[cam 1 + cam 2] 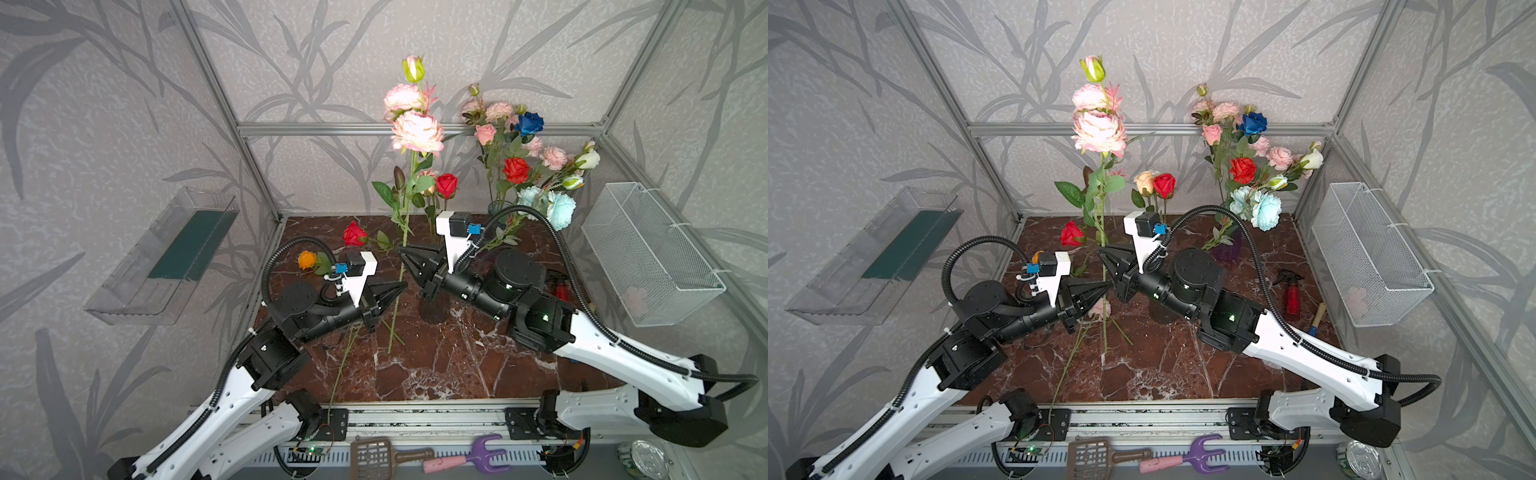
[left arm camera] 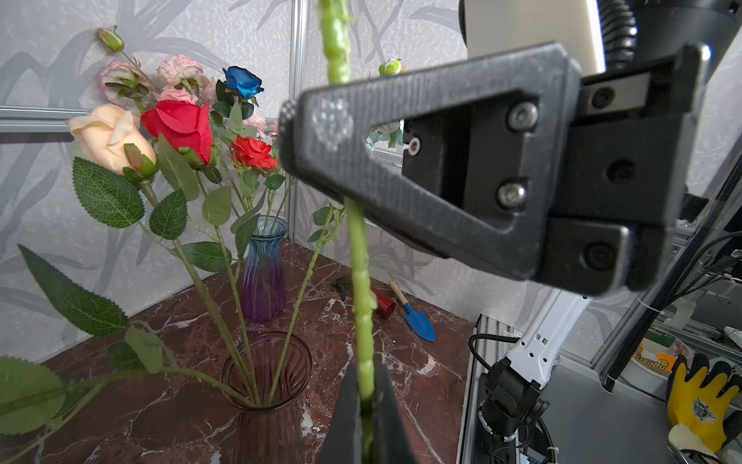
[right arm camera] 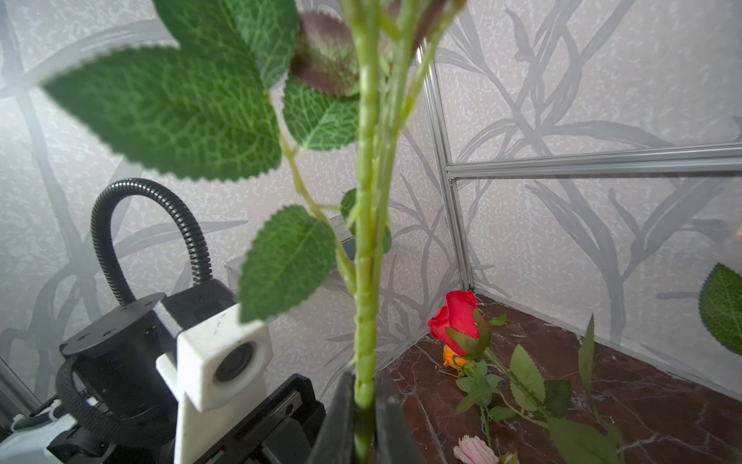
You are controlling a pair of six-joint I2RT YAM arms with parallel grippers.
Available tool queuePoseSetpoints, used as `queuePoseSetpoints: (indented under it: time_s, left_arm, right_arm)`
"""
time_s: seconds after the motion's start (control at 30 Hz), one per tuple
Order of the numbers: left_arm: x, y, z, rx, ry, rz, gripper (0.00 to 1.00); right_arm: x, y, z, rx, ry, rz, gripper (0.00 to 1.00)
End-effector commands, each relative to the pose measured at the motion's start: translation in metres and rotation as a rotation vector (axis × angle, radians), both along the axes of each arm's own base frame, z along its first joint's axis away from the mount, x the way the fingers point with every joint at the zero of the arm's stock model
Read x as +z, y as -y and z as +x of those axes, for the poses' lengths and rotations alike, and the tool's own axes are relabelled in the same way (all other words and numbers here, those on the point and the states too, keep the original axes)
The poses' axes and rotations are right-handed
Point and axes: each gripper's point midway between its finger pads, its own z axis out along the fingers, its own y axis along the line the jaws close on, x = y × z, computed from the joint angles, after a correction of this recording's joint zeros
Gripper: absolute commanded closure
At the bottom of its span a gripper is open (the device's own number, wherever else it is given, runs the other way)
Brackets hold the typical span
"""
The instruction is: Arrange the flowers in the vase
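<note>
A tall pink peony stands upright on its long green stem above the marble table. My left gripper is shut on the stem low down, seen close in the left wrist view. My right gripper is shut on the same stem a little higher. A ribbed smoky vase holds a peach rose and a red rose; in both top views my right arm partly hides it. Another red rose leans out of the ribbed vase to the left; an orange rose and a small pink bloom lie on the table.
A blue-purple vase with a full bouquet stands at the back right. A red spray bottle and a blue trowel lie near the right wall. A wire basket hangs right, a clear tray left.
</note>
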Motion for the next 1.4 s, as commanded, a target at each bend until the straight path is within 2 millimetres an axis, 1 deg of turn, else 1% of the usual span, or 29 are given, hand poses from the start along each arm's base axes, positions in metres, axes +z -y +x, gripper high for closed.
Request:
queuePoseSetpoints:
  time_s: [0.0, 0.03, 0.07, 0.1, 0.13, 0.17, 0.23, 0.27, 0.33, 0.4, 0.53, 0.6, 0.63, 0.7, 0.77, 0.8, 0.83, 0.87, 0.97, 1.07, 1.13, 1.27, 1.37]
  left_arm:
    - [0.003, 0.0, -0.007, -0.027, 0.048, -0.003, 1.0]
    - [0.002, 0.0, -0.006, -0.019, 0.045, -0.002, 1.0]
    - [0.002, -0.001, -0.006, -0.014, 0.046, -0.002, 0.91]
    - [0.001, -0.002, -0.004, -0.002, 0.044, -0.001, 0.78]
    - [0.0, -0.003, -0.001, 0.014, 0.047, -0.002, 0.59]
    - [0.0, -0.005, 0.0, 0.029, 0.05, -0.003, 0.47]
    - [0.0, -0.014, 0.006, 0.092, 0.059, -0.008, 0.32]
    - [0.0, -0.019, 0.009, 0.13, 0.069, -0.007, 0.3]
    - [0.001, -0.035, 0.018, 0.235, 0.087, -0.029, 0.29]
    - [0.004, -0.053, 0.026, 0.347, 0.107, -0.074, 0.29]
    - [0.005, -0.096, 0.042, 0.595, 0.114, -0.144, 0.29]
    - [0.003, -0.109, 0.046, 0.667, 0.111, -0.156, 0.29]
    - [0.003, -0.113, 0.047, 0.69, 0.106, -0.162, 0.29]
    - [0.003, -0.115, 0.048, 0.703, 0.104, -0.166, 0.29]
    - [0.002, -0.115, 0.049, 0.706, 0.106, -0.157, 0.3]
    - [0.001, -0.115, 0.05, 0.711, 0.105, -0.151, 0.3]
    - [0.0, -0.116, 0.051, 0.717, 0.104, -0.147, 0.3]
    - [0.0, -0.116, 0.051, 0.724, 0.103, -0.144, 0.3]
    - [-0.003, -0.115, 0.053, 0.727, 0.101, -0.133, 0.3]
    - [-0.006, -0.113, 0.056, 0.729, 0.084, -0.124, 0.3]
    - [-0.01, -0.112, 0.06, 0.737, 0.061, -0.109, 0.3]
    - [-0.012, -0.11, 0.063, 0.739, 0.049, -0.089, 0.3]
    - [-0.013, -0.109, 0.063, 0.737, 0.048, -0.088, 0.3]
  right_arm:
    - [0.018, 0.0, -0.005, 0.016, 0.024, 0.041, 0.96]
    - [0.019, 0.001, -0.006, 0.017, 0.025, 0.043, 0.99]
    - [0.02, 0.002, -0.006, 0.018, 0.031, 0.044, 1.0]
    - [0.022, 0.004, -0.007, 0.014, 0.041, 0.043, 1.0]
    - [0.025, 0.007, -0.007, 0.005, 0.053, 0.041, 1.0]
    - [0.026, 0.011, -0.006, -0.01, 0.069, 0.033, 1.0]
    - [0.028, 0.021, -0.002, -0.069, 0.109, -0.005, 1.0]
    - [0.028, 0.028, 0.001, -0.105, 0.125, -0.021, 1.0]
    - [0.032, 0.047, 0.005, -0.186, 0.164, -0.042, 1.0]
    - [0.041, 0.065, 0.006, -0.249, 0.208, -0.044, 1.0]
    - [0.069, 0.104, 0.009, -0.403, 0.308, -0.023, 1.0]
    - [0.081, 0.119, 0.012, -0.48, 0.354, -0.014, 1.0]
    - [0.087, 0.124, 0.015, -0.51, 0.368, -0.009, 1.0]
    - [0.094, 0.13, 0.02, -0.543, 0.38, 0.002, 1.0]
    - [0.099, 0.134, 0.03, -0.563, 0.372, 0.006, 1.0]
    - [0.1, 0.132, 0.033, -0.559, 0.366, 0.004, 1.0]
    - [0.1, 0.137, 0.045, -0.593, 0.363, -0.009, 1.0]
    - [0.1, 0.137, 0.051, -0.605, 0.36, -0.018, 1.0]
    - [0.09, 0.137, 0.073, -0.631, 0.323, -0.038, 1.0]
    - [0.069, 0.138, 0.096, -0.641, 0.254, -0.044, 1.0]
    - [0.054, 0.138, 0.107, -0.645, 0.22, -0.045, 1.0]
    - [0.021, 0.132, 0.117, -0.643, 0.169, -0.066, 1.0]
    - [-0.011, 0.128, 0.121, -0.633, 0.113, -0.085, 1.0]
